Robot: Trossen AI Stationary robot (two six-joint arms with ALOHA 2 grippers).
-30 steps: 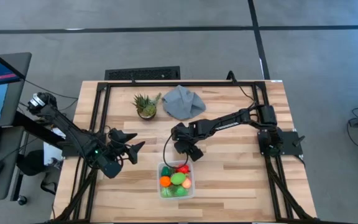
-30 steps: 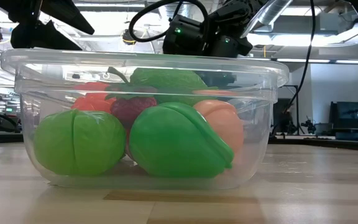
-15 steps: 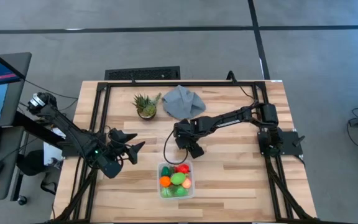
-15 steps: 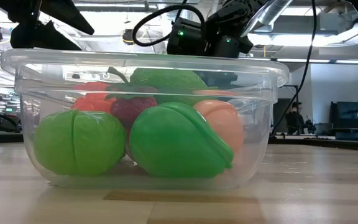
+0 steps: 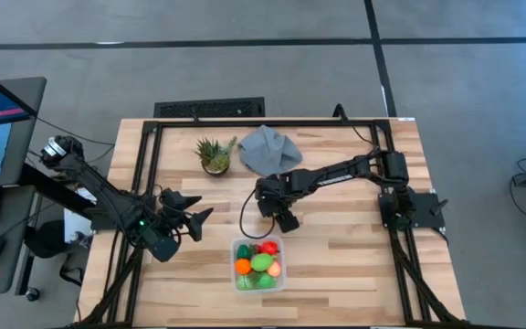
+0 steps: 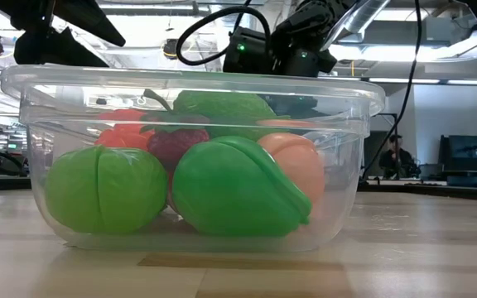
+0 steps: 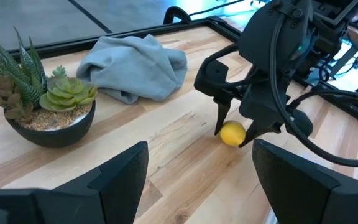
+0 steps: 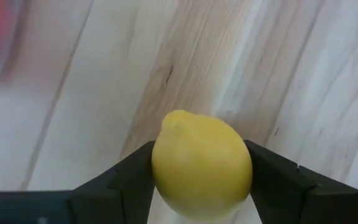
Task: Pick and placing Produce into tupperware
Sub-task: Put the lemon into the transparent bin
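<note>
A wooden table (image 5: 336, 256) seen from above, framed by dark rails, with two dark robot arms reaching in from either side. Near the far edge sits a crumpled grey cloth (image 5: 268, 150) and, beside it, a small potted succulent (image 5: 215, 155) in a dark bowl. Close to the near edge stands the clear rectangular tupperware (image 5: 259, 265), holding toy produce (image 5: 261, 263) in green, red, orange and peach; the table-level camera looks straight through its wall at a round green fruit, a green avocado-like piece and a peach.

The right gripper (image 5: 281, 217) hangs just beyond the container's far side. Its two fingers are clamped on a toy lemon (image 8: 202, 165), one finger pressed against each flank across the middle; from the other arm's camera the lemon (image 7: 232, 134) sits low between the fingers (image 7: 219, 118), touching or almost touching the wood. The left gripper (image 5: 193, 219) waits well apart, to the left of the container, its fingers spread and holding nothing.

The lemon looks like smooth, hard, hollow plastic: light and stiff, unlikely to be harmed by a squeeze, but rounded and slick enough to squirt free. A hold across its widest part, as here, seems the surest
</note>
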